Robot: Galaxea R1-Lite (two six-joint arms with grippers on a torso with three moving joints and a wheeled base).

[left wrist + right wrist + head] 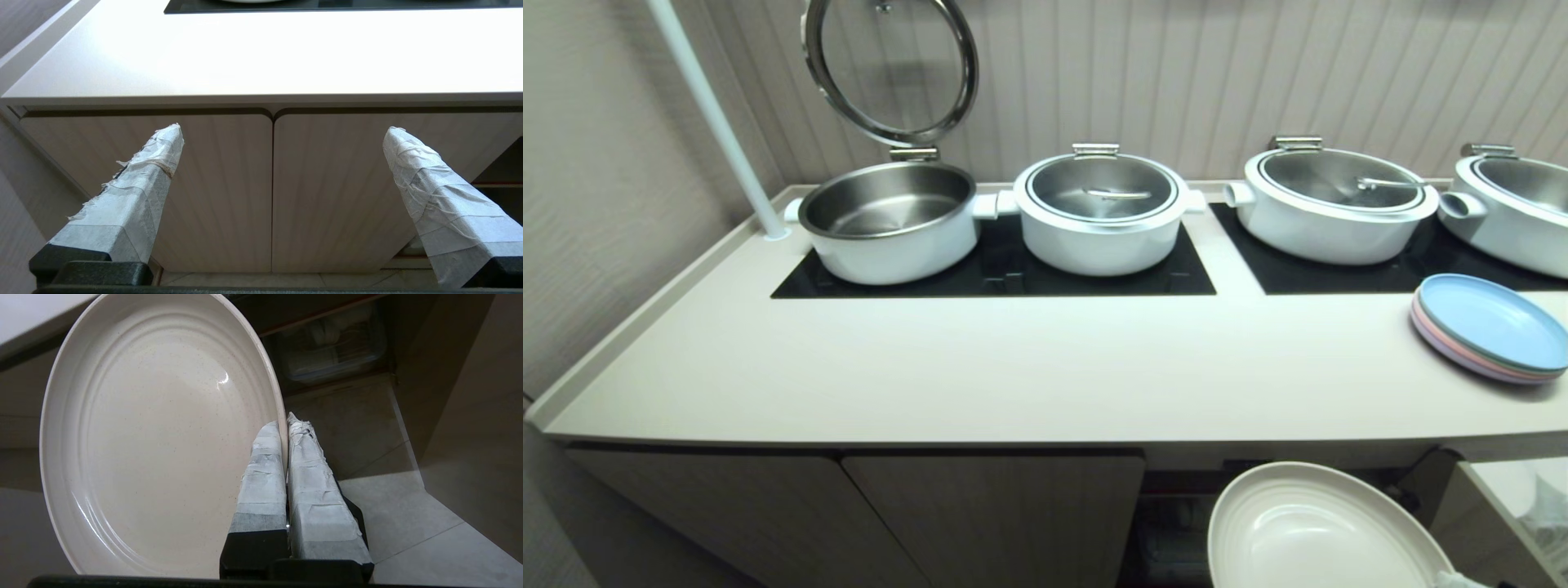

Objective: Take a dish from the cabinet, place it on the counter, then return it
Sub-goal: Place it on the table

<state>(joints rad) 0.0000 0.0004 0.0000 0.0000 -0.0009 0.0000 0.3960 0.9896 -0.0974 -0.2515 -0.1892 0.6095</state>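
While my right gripper pinches the rim of the dish, 1 taped finger on each face, the plate hangs in the air below the front edge of the counter, in front of the open part of the cabinet. My left gripper has its jaws spread wide with nothing between them, facing 2 closed cabinet doors. On the counter, 4 white pots sit on black cooktop panels, and stacked pastel plates lie to the right.
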